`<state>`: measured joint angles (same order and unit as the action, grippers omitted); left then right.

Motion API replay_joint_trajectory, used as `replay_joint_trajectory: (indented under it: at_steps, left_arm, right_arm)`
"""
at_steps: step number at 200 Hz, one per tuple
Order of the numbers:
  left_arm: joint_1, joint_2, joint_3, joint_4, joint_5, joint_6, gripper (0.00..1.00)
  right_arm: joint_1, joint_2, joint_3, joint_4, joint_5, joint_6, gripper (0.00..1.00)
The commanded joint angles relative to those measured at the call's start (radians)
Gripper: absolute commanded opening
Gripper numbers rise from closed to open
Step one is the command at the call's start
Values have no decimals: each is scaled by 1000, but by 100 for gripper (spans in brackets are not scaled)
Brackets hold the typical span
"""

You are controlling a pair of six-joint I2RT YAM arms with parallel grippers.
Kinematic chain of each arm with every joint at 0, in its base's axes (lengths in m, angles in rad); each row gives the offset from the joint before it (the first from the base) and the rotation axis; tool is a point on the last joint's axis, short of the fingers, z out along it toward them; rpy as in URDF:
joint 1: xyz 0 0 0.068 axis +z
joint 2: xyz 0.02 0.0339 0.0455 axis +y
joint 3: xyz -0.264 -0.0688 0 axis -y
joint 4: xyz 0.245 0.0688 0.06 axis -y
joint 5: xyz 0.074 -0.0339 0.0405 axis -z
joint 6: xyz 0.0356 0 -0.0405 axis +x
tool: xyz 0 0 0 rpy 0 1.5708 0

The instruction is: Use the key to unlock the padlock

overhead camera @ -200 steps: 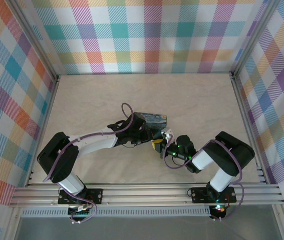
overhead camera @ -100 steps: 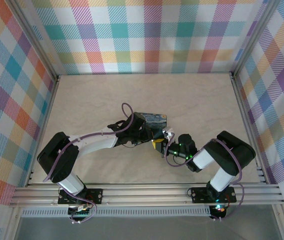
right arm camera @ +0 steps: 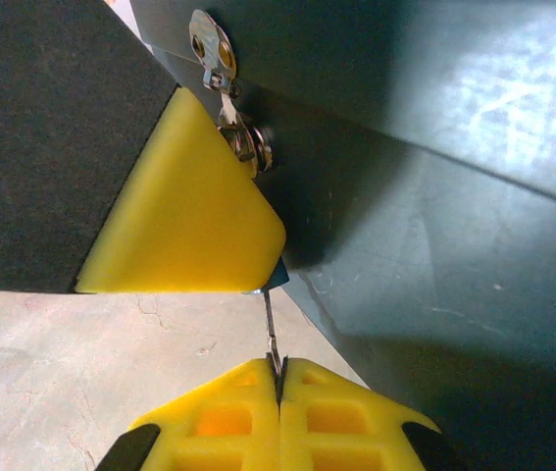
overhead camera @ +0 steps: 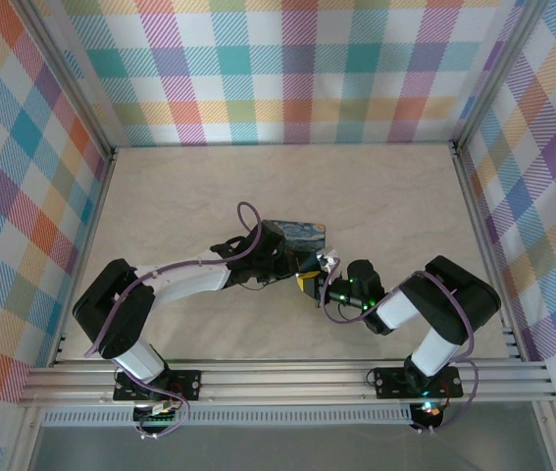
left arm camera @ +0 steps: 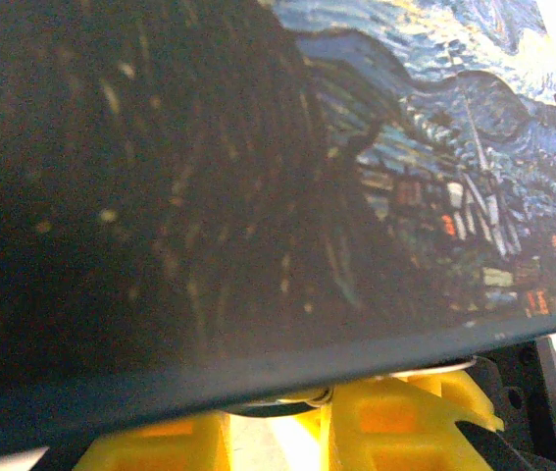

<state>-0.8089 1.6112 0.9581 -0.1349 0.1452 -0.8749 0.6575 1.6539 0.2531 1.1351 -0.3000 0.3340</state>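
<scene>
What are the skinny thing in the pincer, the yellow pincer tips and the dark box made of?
The key looks like thin bare metal: pale, silvery. The right pincer tips look like matte yellow plastic with moulded square pockets. The box has a smooth, faintly shiny dark skin, maybe printed tin or card; hard to tell.

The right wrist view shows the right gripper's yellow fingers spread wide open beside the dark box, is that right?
Not quite: in the right wrist view the right gripper has its yellow fingers closed together, pinching the thin key between their tips, beside the dark box.
</scene>
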Motion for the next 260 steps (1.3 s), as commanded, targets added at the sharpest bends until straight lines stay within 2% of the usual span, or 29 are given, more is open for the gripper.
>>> replay_joint_trajectory:
  at_steps: [1,40,152,194,260]
  left_arm:
    - [-13,15,-10,-3,65,1,20]
    - [-12,4,-10,-8,63,2,20]
    - [-12,-15,-2,-19,60,1,20]
    - [-8,-33,1,-9,32,-19,20]
    - [19,-34,16,-25,56,-17,20]
  right_arm:
    - [-2,-53,55,54,30,-27,0]
    - [-2,-103,28,-8,106,-89,0]
    - [-15,-57,48,-27,5,-79,0]
    - [-9,-39,11,12,49,-62,0]
    - [-9,-35,-30,7,69,-43,0]
